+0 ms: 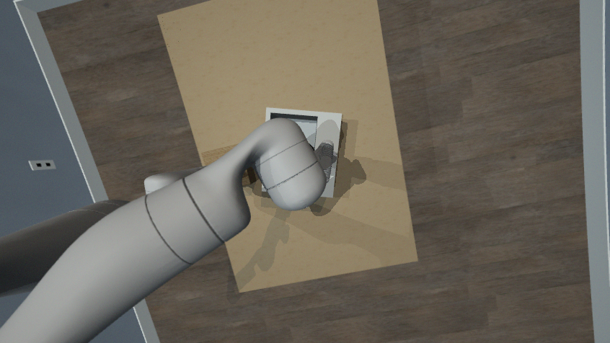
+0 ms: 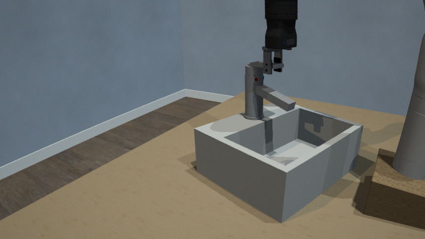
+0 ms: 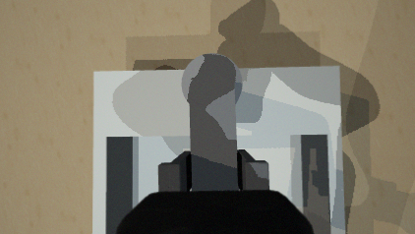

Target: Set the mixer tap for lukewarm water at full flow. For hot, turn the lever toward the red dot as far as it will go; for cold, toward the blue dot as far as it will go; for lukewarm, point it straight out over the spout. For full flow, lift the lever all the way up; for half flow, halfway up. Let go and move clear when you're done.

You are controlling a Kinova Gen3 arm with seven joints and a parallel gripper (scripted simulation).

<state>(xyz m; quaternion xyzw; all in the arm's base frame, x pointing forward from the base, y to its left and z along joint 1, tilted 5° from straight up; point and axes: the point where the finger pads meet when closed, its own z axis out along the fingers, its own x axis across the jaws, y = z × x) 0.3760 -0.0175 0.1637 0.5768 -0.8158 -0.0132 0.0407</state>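
Observation:
A grey mixer tap (image 2: 253,90) stands on the back rim of a grey square sink (image 2: 278,154). Its spout (image 2: 276,98) reaches out over the basin. A red dot (image 2: 255,79) shows on the tap body, with a blue dot (image 2: 262,78) partly visible beside it. The lever (image 3: 213,125) lies flat on top of the tap and points out over the spout. My gripper (image 2: 273,67) comes straight down from above and is shut on the lever's outer end (image 3: 214,172). In the overhead view the arm (image 1: 281,163) hides part of the tap.
The sink sits on a light wooden table (image 2: 133,190). The arm's wooden base block (image 2: 395,190) stands just right of the sink. The arm's column (image 2: 414,118) rises at the right edge.

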